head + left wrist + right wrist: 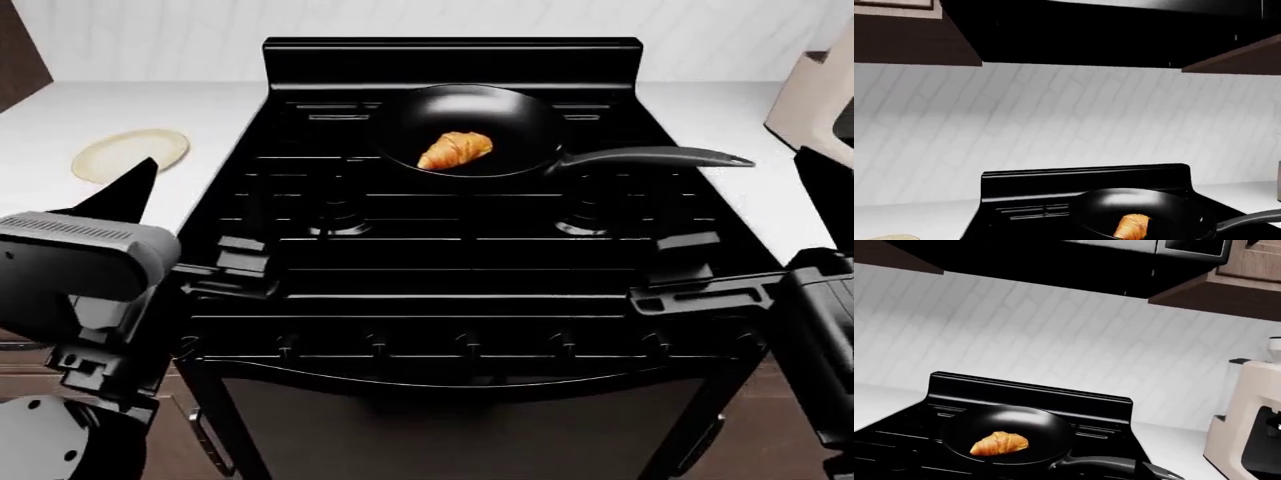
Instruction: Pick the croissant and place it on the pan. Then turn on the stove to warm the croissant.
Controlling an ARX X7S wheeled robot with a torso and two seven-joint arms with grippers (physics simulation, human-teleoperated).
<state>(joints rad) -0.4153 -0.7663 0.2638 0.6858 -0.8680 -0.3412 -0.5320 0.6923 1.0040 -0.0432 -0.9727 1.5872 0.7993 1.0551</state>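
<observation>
croissant: lying inside the pan, near its middle, so the placing step is looking done

pan: sitting on a rear grate of the stove, handle pointing toward the coffee machine, presumably so heat from that burner will reach the pastry

plate: resting bare on the counter beside the stove, well apart from the pan

left end effector: hanging over the stove's front edge, above the knob row, well apart from the croissant; cannot tell whether its fingers are spread or pressed together

right end effector: hovering at the stove's front corner, holding nothing visible, grip state unclear

next: likely reaching for a knob
</observation>
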